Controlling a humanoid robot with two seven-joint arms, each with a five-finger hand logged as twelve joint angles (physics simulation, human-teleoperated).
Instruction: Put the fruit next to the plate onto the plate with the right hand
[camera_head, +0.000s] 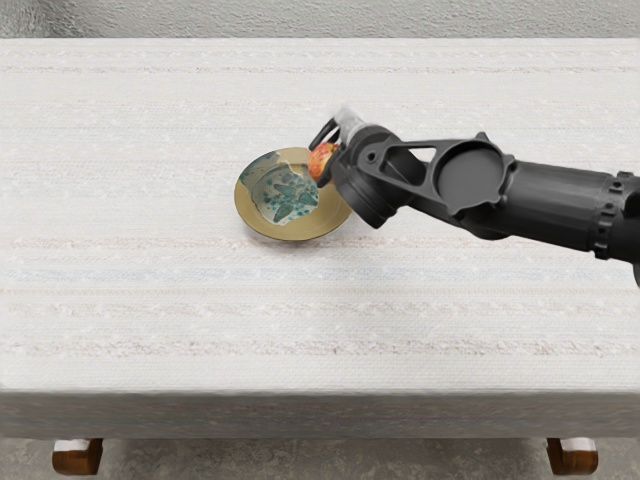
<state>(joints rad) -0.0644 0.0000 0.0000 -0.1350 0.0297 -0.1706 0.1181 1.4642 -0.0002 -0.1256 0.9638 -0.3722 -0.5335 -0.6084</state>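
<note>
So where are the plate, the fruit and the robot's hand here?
plate (283, 196): head view, on its bare patterned middle.
fruit (321, 161): head view, on the reddish skin showing left of the hand.
right hand (343, 148): head view, on its dark back, curled around the fruit.

The plate (262, 218) is mustard-gold with a mottled teal centre; the fruit (322, 160) at its two o'clock is red-orange; the table (150, 300) is pale, faintly striped.

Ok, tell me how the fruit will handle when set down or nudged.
The fruit looks rounded, so it may roll once released. The plate appears shallow, so its rim might barely stop it. Small beside the right hand, it is probably light.
</note>
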